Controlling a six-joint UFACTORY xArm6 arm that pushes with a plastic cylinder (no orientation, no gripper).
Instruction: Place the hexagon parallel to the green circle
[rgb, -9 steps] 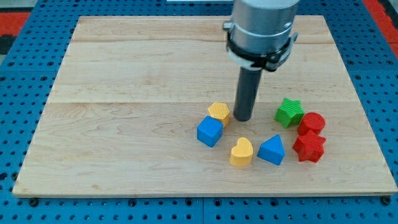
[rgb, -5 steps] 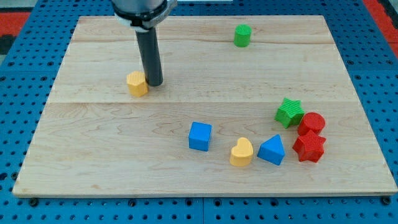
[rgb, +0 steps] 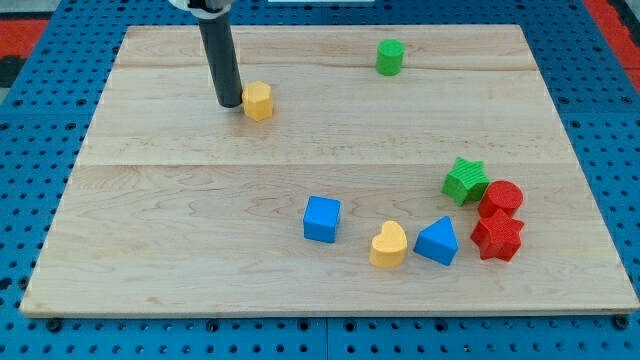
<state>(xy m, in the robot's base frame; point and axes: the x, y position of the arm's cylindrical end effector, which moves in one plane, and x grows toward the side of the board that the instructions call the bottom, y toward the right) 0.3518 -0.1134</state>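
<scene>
With no claw to open or shut, my tip (rgb: 229, 104) touches the light, rigid yellow hexagon (rgb: 258, 101), which likely slides easily toward the green circle (rgb: 390, 57).

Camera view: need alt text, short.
My tip touches the left side of the yellow hexagon on a wooden board; the green circle sits toward the view's top right, six other coloured blocks cluster at lower right.

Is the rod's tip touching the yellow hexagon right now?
Yes. In the camera view my tip sits at the view's left of the yellow hexagon, edges meeting with no visible gap.
</scene>
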